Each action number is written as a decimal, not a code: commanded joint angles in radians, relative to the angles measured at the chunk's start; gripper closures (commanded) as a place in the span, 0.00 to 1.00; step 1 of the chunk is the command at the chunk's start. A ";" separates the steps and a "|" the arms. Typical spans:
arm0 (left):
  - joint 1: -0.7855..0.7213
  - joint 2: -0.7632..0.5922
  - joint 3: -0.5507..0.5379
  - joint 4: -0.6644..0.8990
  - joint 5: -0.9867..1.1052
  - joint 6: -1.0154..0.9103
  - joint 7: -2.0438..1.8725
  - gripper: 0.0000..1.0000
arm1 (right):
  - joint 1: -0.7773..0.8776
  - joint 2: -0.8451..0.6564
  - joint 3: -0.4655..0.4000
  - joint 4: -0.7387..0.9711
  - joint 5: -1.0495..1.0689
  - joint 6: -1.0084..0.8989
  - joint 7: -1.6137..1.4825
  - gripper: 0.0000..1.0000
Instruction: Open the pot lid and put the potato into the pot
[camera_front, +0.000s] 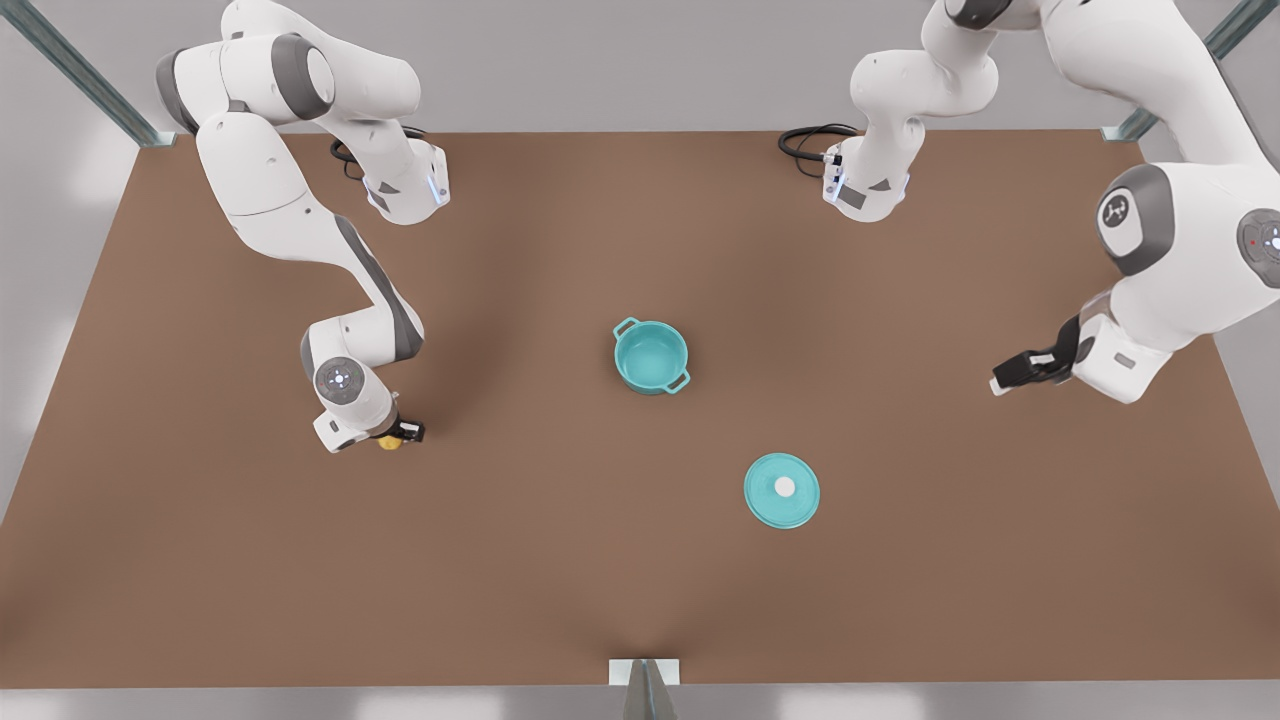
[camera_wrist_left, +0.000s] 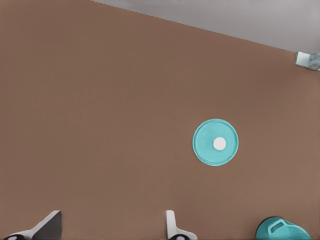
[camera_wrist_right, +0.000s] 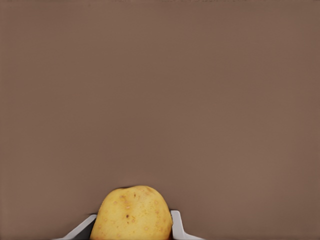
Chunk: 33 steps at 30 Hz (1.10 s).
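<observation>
The teal pot (camera_front: 650, 356) stands uncovered in the middle of the brown table (camera_front: 560, 560), and it shows too in the left wrist view (camera_wrist_left: 283, 231). The pot lid (camera_front: 782, 490) (camera_wrist_left: 215, 142) lies flat on the table, apart from the pot, nearer the front edge. The yellow potato (camera_front: 388, 442) (camera_wrist_right: 132, 213) is at table level on the front view's left, with my right gripper (camera_front: 402, 433) (camera_wrist_right: 131, 227) shut on it, a finger against each side. My left gripper (camera_front: 1003, 380) (camera_wrist_left: 111, 229) hangs open above the table at the front view's right, holding nothing.
Both arm bases (camera_front: 405, 190) (camera_front: 865, 185) with black cables stand at the table's far edge. A metal bracket (camera_front: 644, 672) marks the near edge. Bare brown table lies between the potato and the pot.
</observation>
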 joint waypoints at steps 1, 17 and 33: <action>-0.002 0.007 0.000 0.007 -0.019 0.029 0.227 0.00 | 0.000 -0.001 0.000 0.000 -0.002 0.002 0.012 0.45; -0.042 0.031 -0.007 0.009 -0.020 0.066 0.224 0.00 | 0.006 -0.071 0.002 0.002 0.005 -0.027 0.013 0.59; -0.063 0.030 -0.009 0.000 -0.019 0.058 0.217 0.00 | 0.150 -0.113 0.100 0.264 0.140 -0.401 0.210 0.58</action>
